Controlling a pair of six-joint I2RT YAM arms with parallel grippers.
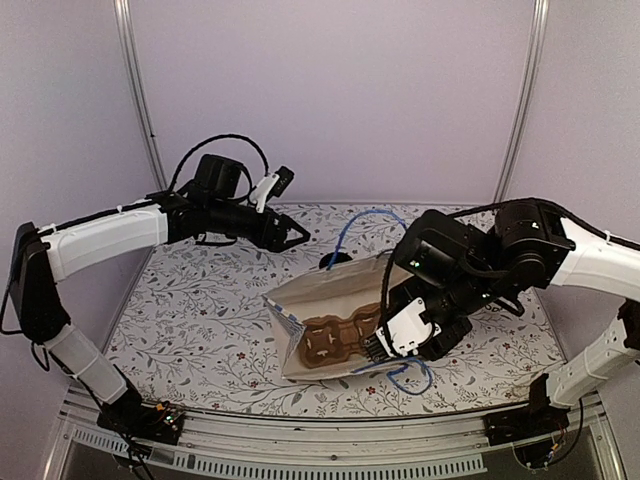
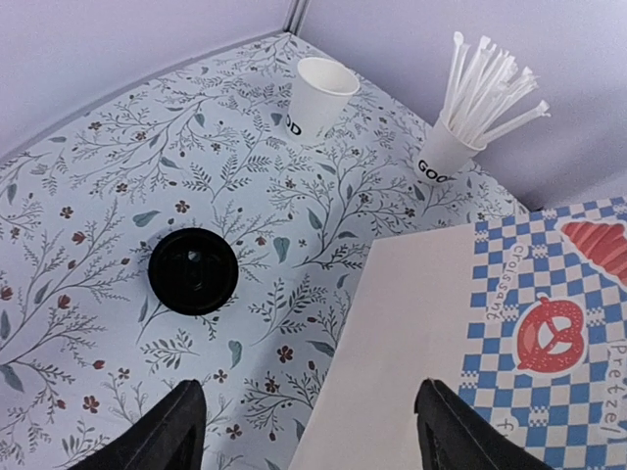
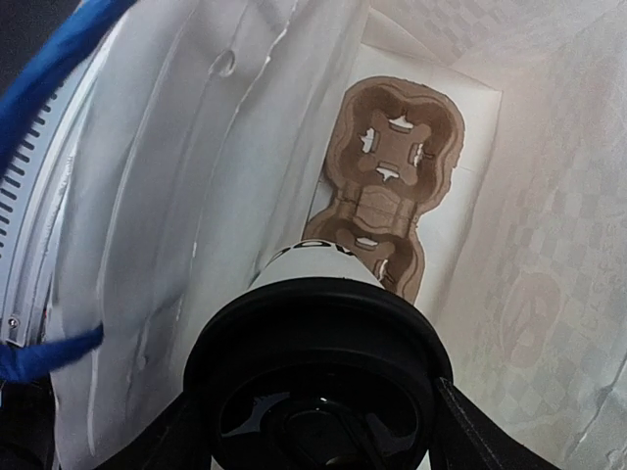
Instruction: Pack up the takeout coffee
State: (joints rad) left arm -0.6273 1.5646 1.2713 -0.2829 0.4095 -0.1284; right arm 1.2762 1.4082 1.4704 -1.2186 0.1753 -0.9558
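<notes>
The takeout coffee (image 3: pixel 318 352), a white cup with dark lettering and a black lid, is held upright in the mouth of the paper bag (image 1: pixel 330 300). My right gripper (image 3: pixel 318 431) is shut on it, one finger on each side of the lid. Deeper in the bag lies a brown cup carrier (image 3: pixel 392 186), also seen from above as the carrier (image 1: pixel 335 340). My left gripper (image 2: pixel 309 431) hangs open and holds nothing, over the table beside the bag's checkered side (image 2: pixel 549 323). In the top view the left gripper (image 1: pixel 295 235) is behind the bag.
A round black lid (image 2: pixel 192 270) sits on the floral tablecloth behind the bag; what is under it is hidden. At the back stand a lidless white cup (image 2: pixel 319 95) and a cup of white sticks (image 2: pixel 460 127). The bag's blue handles (image 1: pixel 365 222) loop outward.
</notes>
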